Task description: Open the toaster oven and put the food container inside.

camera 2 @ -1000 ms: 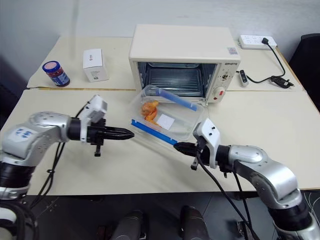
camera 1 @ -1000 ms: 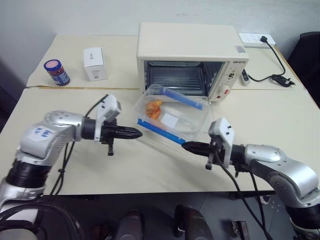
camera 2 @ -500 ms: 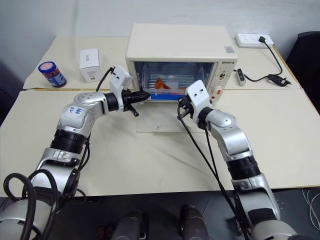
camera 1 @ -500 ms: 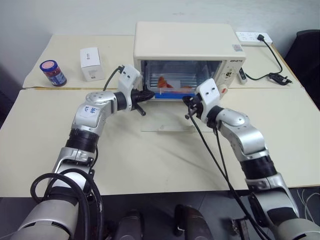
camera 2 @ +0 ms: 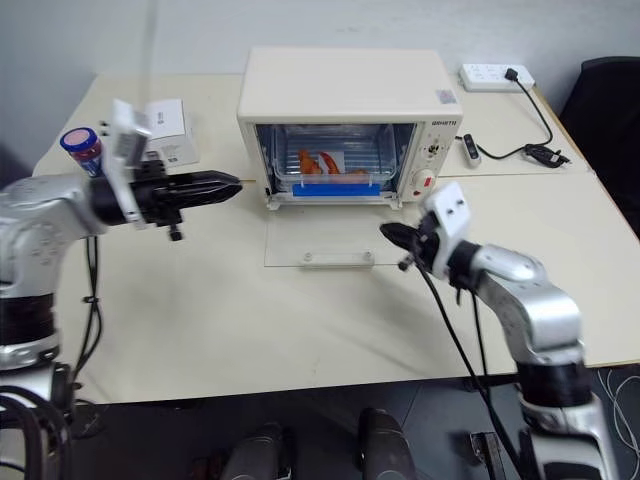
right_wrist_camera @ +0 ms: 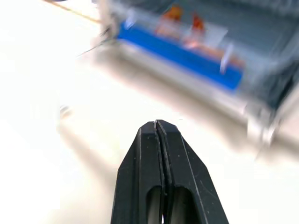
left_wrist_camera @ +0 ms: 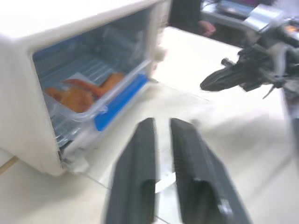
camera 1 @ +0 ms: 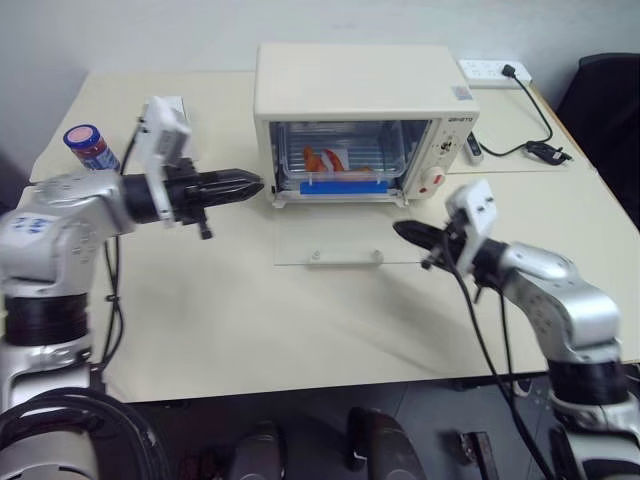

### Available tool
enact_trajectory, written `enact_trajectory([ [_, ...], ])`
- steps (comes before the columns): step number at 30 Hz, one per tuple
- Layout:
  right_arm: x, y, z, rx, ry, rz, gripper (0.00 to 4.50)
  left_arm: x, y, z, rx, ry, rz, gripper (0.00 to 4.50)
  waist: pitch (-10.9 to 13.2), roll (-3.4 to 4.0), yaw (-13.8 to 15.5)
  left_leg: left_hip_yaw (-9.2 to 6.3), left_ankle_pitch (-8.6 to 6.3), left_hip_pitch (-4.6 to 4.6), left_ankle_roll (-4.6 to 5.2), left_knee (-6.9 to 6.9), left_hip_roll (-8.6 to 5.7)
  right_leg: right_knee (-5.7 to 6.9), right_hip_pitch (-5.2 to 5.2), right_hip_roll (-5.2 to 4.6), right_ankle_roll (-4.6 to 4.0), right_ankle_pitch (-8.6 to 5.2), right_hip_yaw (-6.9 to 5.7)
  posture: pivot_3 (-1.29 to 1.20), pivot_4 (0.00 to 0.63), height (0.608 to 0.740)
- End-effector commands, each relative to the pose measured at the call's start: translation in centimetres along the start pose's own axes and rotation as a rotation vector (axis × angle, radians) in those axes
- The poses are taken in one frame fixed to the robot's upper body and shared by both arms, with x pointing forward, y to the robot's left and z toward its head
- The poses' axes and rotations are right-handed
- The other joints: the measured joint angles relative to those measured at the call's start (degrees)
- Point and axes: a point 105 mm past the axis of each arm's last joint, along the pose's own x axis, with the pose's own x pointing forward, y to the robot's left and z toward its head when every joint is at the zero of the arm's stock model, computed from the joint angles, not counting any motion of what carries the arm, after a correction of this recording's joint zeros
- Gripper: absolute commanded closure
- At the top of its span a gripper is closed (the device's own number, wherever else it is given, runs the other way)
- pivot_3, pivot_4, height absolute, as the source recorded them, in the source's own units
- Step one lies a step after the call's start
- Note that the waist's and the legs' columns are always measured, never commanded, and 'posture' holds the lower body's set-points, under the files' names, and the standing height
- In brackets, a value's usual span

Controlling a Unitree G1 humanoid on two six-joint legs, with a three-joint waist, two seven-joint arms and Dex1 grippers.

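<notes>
The cream-white toaster oven (camera 1: pixel 355 85) stands at the back of the table with its glass door (camera 1: pixel 330 238) folded down flat on the tabletop. The food container (camera 1: pixel 335 168), clear with a blue clip strip and orange food, sits inside the oven on the rack. My left gripper (camera 1: pixel 250 187) hovers left of the oven mouth, pointing at it; in the left wrist view its fingers (left_wrist_camera: pixel 140 154) stand a little apart with nothing between them. My right gripper (camera 1: pixel 405 232) is shut and empty, low over the table by the door's right edge.
A blue-lidded jar (camera 1: pixel 88 146) and a small white carton (camera 2: pixel 165 128) stand at the back left. A power strip (camera 1: pixel 480 70) with its black cable lies behind the oven on the right. Bare tabletop spreads in front of the door.
Both grippers have drawn back from the oven mouth, left one up and to the left, right one to the right. The container stays inside. The left fingers have parted slightly.
</notes>
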Motion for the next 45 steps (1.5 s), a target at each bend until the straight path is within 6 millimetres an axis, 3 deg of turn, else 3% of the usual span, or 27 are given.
enact_trajectory([
  [1, -2.4, 1.6, -1.0, 0.032, 0.044, 0.011, 4.50, -2.1, -2.2, 1.4, 0.052, 0.026, -0.060, 2.73, 0.0, 0.00, 0.4, 0.01, 0.01, 0.09, 0.00, 0.00, 0.00, 0.00, 0.08, 0.00, 0.00, 0.00, 0.01, 0.00, 0.150, 0.740],
  [4, -2.6, 1.4, -3.8, 0.053, 0.107, -0.076, 4.50, -3.3, -3.0, 1.7, 0.074, 0.070, -0.070, 1.84, 0.0, 0.00, 0.9, 0.05, 0.04, 0.19, -0.04, 0.00, 0.01, 0.03, 0.12, 0.02, -0.03, -0.02, 0.06, 0.00, 0.150, 0.740],
  [10, -0.4, -0.8, -7.1, 0.081, 0.109, -0.245, 4.50, -3.9, -3.3, 2.6, 0.111, 0.077, -0.053, 0.07, 0.0, 0.00, 0.9, 0.11, 0.07, 0.16, -0.06, -0.02, 0.00, 0.08, 0.01, 0.04, -0.05, -0.03, 0.12, 0.00, 0.150, 0.740],
  [14, 1.3, -1.7, -6.9, 0.088, 0.054, -0.272, 4.50, -3.9, -3.4, 2.9, 0.113, 0.070, -0.052, 0.03, 0.0, -0.03, 0.9, 0.15, 0.06, 0.09, -0.06, -0.05, 0.00, 0.07, -0.08, 0.05, -0.06, -0.03, 0.13, 0.00, 0.150, 0.740],
  [17, 3.0, -3.0, -4.7, 0.068, -0.028, -0.269, 4.50, -3.9, -3.5, 2.9, 0.137, 0.079, -0.038, 0.03, 0.0, 0.00, 0.7, 0.16, 0.06, 0.10, -0.06, -0.03, 0.01, 0.08, -0.07, 0.07, -0.06, -0.03, 0.15, 0.00, 0.150, 0.740],
  [20, 3.2, -4.0, -1.1, 0.035, -0.113, -0.239, 4.50, -4.0, -3.2, 2.9, 0.146, 0.075, -0.009, 0.03, 0.0, 0.06, 0.7, 0.21, 0.07, 0.09, -0.07, -0.04, 0.01, 0.09, -0.13, 0.08, -0.06, -0.03, 0.21, 0.00, 0.150, 0.740],
  [25, 0.7, -4.2, 6.2, -0.045, -0.209, -0.114, 4.50, -4.6, -2.6, 2.6, 0.153, 0.076, 0.032, 0.03, 0.1, 0.13, 1.1, 0.19, 0.03, 0.04, -0.05, -0.07, 0.02, 0.08, -0.15, 0.08, -0.07, -0.04, 0.19, 0.00, 0.150, 0.740],
  [28, -1.0, -4.6, 8.2, -0.060, -0.192, -0.081, 4.50, -5.2, -2.2, 2.6, 0.155, 0.076, 0.062, 0.03, 0.1, 0.13, 1.2, 0.16, 0.01, -0.01, -0.02, -0.04, 0.02, 0.05, -0.16, 0.07, -0.07, -0.03, 0.16, 0.00, 0.150, 0.740],
  [31, -3.4, -4.5, 8.7, -0.077, -0.113, -0.007, 3.90, -5.8, -1.7, 2.5, 0.160, 0.085, 0.088, 0.00, 0.1, 0.12, 1.2, 0.15, 0.01, 0.00, -0.01, -0.05, 0.02, 0.03, -0.13, 0.07, -0.07, -0.04, 0.12, 0.00, 0.150, 0.740],
  [37, -7.4, -4.1, 9.0, -0.076, -0.022, 0.075, 1.84, -6.5, -1.4, 2.3, 0.173, 0.100, 0.106, 0.00, 0.1, 0.12, 1.2, 0.21, -0.01, 0.00, 0.01, -0.05, 0.03, 0.00, -0.14, 0.08, -0.07, -0.04, 0.13, 0.00, 0.150, 0.740],
  [43, -8.1, -4.1, 9.2, -0.074, -0.024, 0.076, 0.02, -6.7, -1.4, 2.3, 0.174, 0.102, 0.106, 0.00, 0.1, 0.12, 1.1, 0.23, -0.01, 0.00, 0.01, -0.05, 0.02, 0.00, -0.15, 0.08, -0.07, -0.04, 0.14, 0.00, 0.150, 0.740],
  [45, -8.5, -4.2, 8.9, -0.091, -0.028, 0.055, 0.02, -7.0, -1.4, 2.3, 0.173, 0.103, 0.111, 0.00, 0.1, 0.12, 1.0, 0.28, -0.01, 0.06, 0.01, -0.06, 0.05, 0.01, -0.14, 0.09, -0.07, -0.04, 0.18, 0.00, 0.150, 0.740],
])
